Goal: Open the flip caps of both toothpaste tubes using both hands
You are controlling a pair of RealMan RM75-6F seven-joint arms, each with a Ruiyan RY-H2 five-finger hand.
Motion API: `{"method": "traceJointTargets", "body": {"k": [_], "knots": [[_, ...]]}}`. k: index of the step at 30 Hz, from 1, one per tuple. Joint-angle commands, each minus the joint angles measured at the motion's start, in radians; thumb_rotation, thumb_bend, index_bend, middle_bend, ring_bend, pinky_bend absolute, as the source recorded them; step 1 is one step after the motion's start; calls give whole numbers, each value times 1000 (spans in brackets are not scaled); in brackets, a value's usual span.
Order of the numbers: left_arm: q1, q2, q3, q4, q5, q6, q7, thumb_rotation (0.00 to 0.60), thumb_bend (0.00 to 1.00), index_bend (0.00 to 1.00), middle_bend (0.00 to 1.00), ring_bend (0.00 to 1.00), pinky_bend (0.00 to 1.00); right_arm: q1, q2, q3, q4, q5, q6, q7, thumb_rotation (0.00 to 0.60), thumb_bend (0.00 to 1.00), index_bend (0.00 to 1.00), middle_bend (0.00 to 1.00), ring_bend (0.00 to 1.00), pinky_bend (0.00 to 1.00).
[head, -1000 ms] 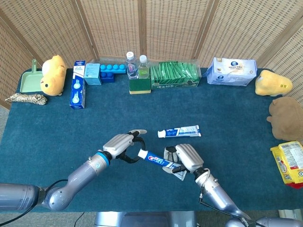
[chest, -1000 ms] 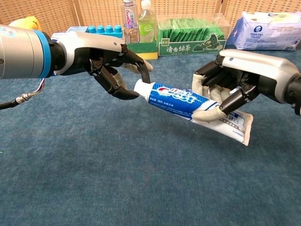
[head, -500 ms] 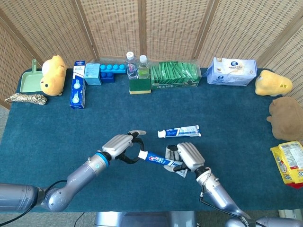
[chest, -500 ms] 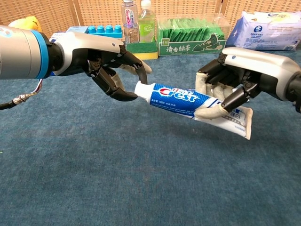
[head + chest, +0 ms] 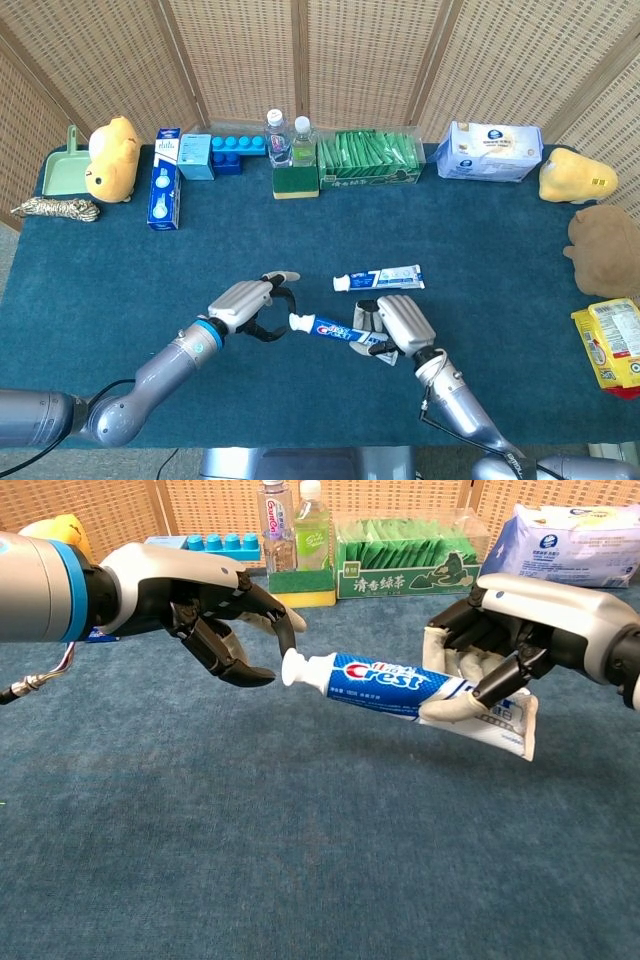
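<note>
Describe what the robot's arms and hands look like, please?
Both arms are smooth silver-grey tubes. The left arm has a bright blue ring at the wrist and a thin cable hanging below it. The left hand and right hand have silver backs, black jointed fingers and pale beige pads.

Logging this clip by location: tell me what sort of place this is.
Probably a staged robot test table in a lab, not a home. A blue cloth-covered table stands before wicker screens, with unrelated props lined along the back: plush toys, a tissue pack, bottles.
</note>
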Motion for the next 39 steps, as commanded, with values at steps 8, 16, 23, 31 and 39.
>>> {"method": "traceJointTargets", "body": {"k": [8,16,23,31,39], "knots": [[4,9,3,-8,6,-1,-5,600,339,475,118,74,332,1,-6,6,9,19,16,-34,600,444,912,727,681,740],[7,14,4,-15,11,-1,-11,600,340,469,113,74,335,5,-20,10,19,24,32,-67,600,445,912,727,680,740],[5,12,8,-19,10,0,-8,600,341,451,99,64,336,9,-39,15,27,33,48,-101,600,444,913,727,680,740],[11,10,1,-35,34,22,-7,600,339,425,87,43,336,7,-48,16,30,38,64,-123,600,445,912,727,681,740],[75,86,15,-96,115,108,-3,600,339,382,79,30,322,-10,-14,2,35,21,54,-82,600,445,912,727,680,738]]}}
